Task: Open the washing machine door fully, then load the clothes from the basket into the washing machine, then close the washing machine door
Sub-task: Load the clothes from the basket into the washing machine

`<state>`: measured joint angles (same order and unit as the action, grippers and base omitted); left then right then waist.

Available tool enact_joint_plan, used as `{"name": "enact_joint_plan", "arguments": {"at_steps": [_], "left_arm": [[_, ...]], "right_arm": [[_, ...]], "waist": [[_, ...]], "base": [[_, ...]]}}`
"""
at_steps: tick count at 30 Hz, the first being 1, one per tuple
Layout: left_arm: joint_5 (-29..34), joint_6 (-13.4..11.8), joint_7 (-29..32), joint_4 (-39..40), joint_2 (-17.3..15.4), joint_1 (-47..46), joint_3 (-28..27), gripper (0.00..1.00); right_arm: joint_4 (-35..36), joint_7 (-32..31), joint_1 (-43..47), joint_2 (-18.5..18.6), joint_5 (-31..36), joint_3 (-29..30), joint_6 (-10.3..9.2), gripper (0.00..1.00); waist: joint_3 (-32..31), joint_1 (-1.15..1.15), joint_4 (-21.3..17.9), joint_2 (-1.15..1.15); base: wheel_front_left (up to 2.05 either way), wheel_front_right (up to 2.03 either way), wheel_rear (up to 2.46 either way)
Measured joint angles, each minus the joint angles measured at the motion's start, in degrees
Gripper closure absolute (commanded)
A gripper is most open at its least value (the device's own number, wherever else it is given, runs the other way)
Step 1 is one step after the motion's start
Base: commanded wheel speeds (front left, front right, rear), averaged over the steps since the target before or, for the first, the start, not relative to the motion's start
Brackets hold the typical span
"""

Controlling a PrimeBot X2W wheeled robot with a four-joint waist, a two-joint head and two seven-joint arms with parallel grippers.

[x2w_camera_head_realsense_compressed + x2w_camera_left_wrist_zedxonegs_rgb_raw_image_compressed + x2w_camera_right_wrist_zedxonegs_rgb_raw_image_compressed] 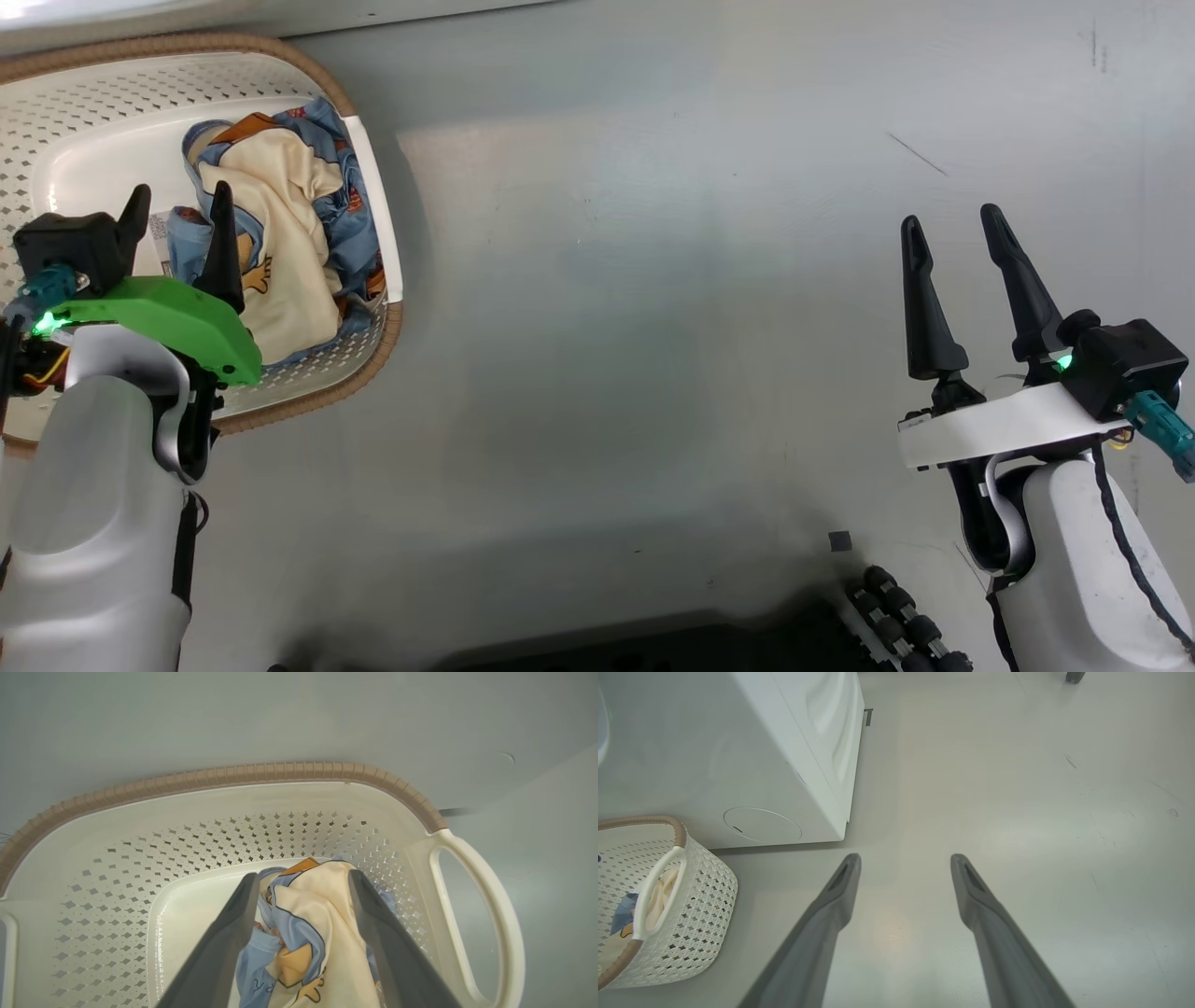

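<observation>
**Clothes wait in the basket, left claw poised over them**

Over the basket (140, 103) the left gripper (181, 191) hangs with its two dark fingers spread wide, one on either side of the clothes (280, 233), pinching nothing. Whether the tips touch the fabric I cannot tell. Well off to the basket's right, above bare floor (653, 327), the right gripper (950, 219) is spread just as wide and carries nothing. Inside the basket the clothes lie bunched against one handle end, cream cloth with an orange figure wrapped in light blue. Just beyond the basket stands the washing machine (784, 765), its white lower panel with a round cover facing this way. From here I cannot tell whether its door is open. By my reckoning the loading is at a pick not yet made: the bundle must be gripped, lifted and carried across, and the door shut after
</observation>
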<state>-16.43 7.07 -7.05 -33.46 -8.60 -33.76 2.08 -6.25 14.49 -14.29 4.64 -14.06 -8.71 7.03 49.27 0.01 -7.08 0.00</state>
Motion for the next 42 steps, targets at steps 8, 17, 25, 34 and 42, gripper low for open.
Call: {"name": "enact_joint_plan", "arguments": {"at_steps": [8, 17, 25, 34, 42], "left_arm": [[-0.86, 0.05, 4.34, -6.11, -0.69, -3.58, 1.33, 0.00], [-1.98, 0.23, 8.79, -10.95, -1.51, -7.39, 3.02, 0.00], [-2.42, 0.23, 10.58, -13.07, -1.74, -9.72, 5.71, 0.00], [-2.41, 0.23, 11.05, -16.00, -3.21, -11.74, 7.38, 0.00], [-3.80, 0.23, 11.87, -17.85, -3.13, -13.92, 8.44, 0.00]], "right_arm": [[0.14, 0.00, -0.89, -0.35, 0.00, -0.08, 0.00, 0.00], [0.19, 0.00, -1.73, -0.74, 0.00, 0.02, 0.00, 0.00], [0.20, 0.00, -1.72, -0.86, 0.00, 0.36, 0.00, 0.00], [0.21, 0.00, -1.72, -0.97, 0.00, 0.71, 0.00, 0.00], [0.21, 0.00, -1.71, -1.04, 0.00, 0.74, 0.00, 0.00]], "waist": [[2.35, 0.00, -0.47, 0.00], [4.16, 0.00, -0.99, 0.00], [5.75, 0.00, -1.04, 0.00], [6.94, 0.00, -1.05, 0.00], [7.34, 0.00, -1.41, 0.00]], "base": [[0.00, 0.00, 0.00], [0.00, 0.00, 0.00], [0.00, 0.00, 0.00], [0.00, 0.00, 0.00], [0.00, 0.00, 0.00]]}}
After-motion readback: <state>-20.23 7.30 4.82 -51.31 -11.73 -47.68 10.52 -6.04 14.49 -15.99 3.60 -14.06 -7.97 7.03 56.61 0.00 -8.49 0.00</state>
